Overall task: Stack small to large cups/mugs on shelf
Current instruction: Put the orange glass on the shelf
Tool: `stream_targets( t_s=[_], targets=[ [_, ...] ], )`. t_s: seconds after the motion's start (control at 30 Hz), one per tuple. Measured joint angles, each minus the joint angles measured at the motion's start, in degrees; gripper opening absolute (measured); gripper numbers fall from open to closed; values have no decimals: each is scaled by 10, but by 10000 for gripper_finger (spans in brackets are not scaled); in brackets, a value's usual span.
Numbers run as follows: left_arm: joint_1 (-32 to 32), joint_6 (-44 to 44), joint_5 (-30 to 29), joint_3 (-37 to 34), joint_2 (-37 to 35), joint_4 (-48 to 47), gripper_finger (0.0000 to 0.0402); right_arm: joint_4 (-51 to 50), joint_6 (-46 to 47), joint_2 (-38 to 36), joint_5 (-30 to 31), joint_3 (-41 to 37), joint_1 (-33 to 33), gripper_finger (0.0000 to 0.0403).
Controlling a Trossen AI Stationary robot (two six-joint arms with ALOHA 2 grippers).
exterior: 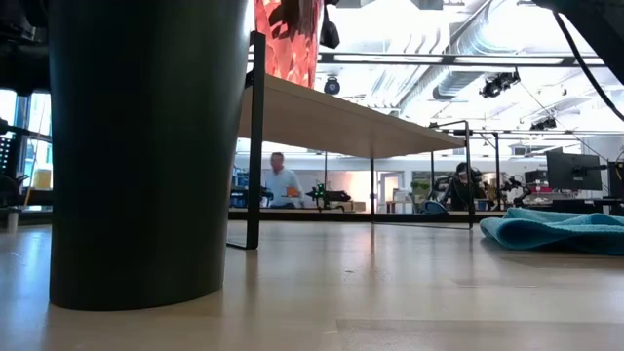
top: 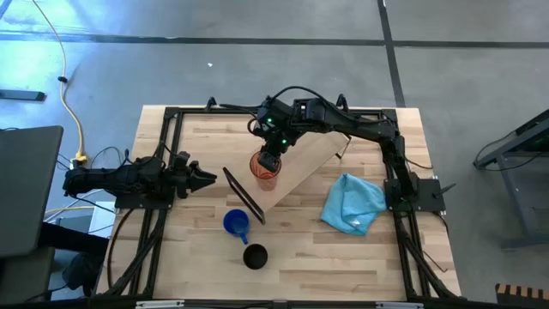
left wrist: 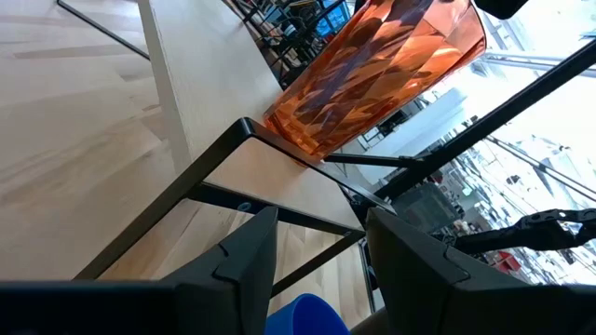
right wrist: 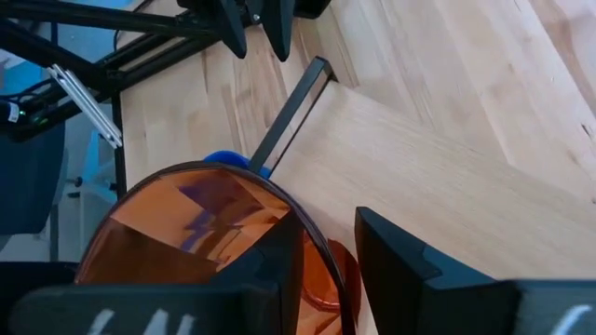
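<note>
The translucent orange-red tumbler stands with its base on the light wooden shelf, near the shelf's black bracket end. My right gripper reaches in from the table's right and is shut on the tumbler's rim. The blue mug and the black cup stand on the tabletop toward the near edge. My left gripper is open and empty at the table's left, pointing at the bracket end and the tumbler. My right gripper holds the tumbler's rim with one finger inside the tumbler and the other outside. The fingers come from above, pointing down. The tumbler stands upright with its base on the shelf board.
A light blue cloth lies on the table to the right of the shelf. Black rails frame the tabletop. People show in the room beyond the table in the low view.
</note>
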Motion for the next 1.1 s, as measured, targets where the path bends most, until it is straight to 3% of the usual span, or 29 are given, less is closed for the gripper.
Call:
stream_targets(
  t_s=[1.1],
  targets=[
    [0,2,0,0,0,0,156,24,1,0,-13,0,-3,89]
  ],
)
